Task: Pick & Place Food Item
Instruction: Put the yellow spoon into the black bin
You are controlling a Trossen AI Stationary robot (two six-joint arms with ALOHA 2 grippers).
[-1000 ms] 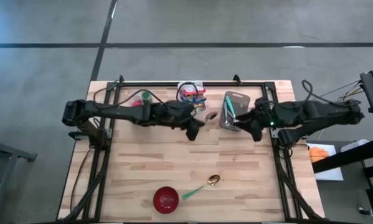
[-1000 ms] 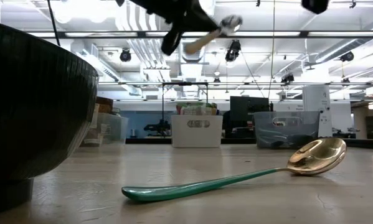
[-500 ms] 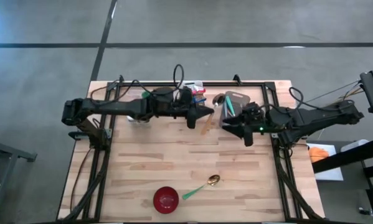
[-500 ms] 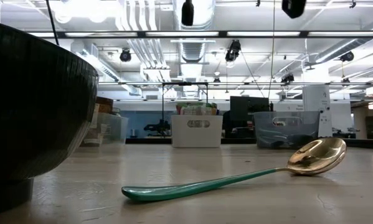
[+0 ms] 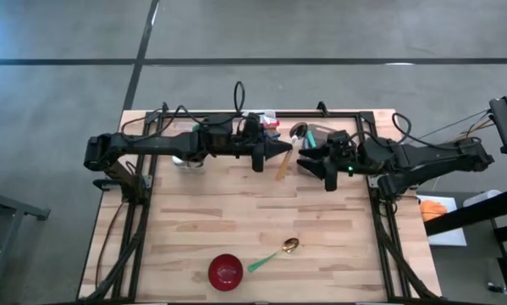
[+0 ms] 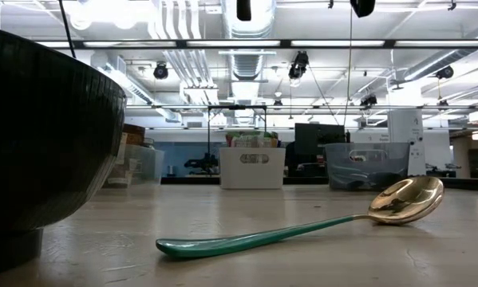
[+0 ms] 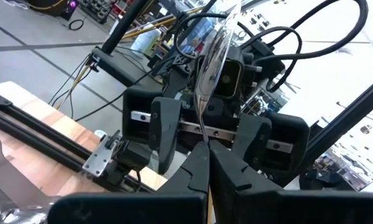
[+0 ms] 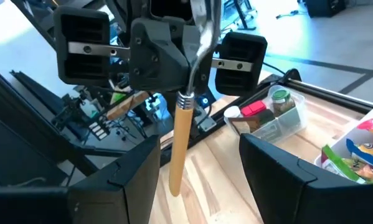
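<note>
Item: wooden-handled spoon (image 5: 284, 161), held aloft near the table's far edge by the left gripper (image 5: 280, 151), jaws pinched on the metal neck, handle hanging down. Right gripper (image 5: 321, 163), fingers spread and empty, faced it just beside the grey tray (image 5: 322, 132) by the far right corner. Green-handled gold spoon (image 5: 274, 254) and red bowl (image 5: 225, 271) lay near the table's (image 5: 194, 212) front edge. Food packets sat in a white container (image 8: 279, 115) at the far edge. Judged status: no food moved yet; handover seemingly pending, picking and placing remained
</note>
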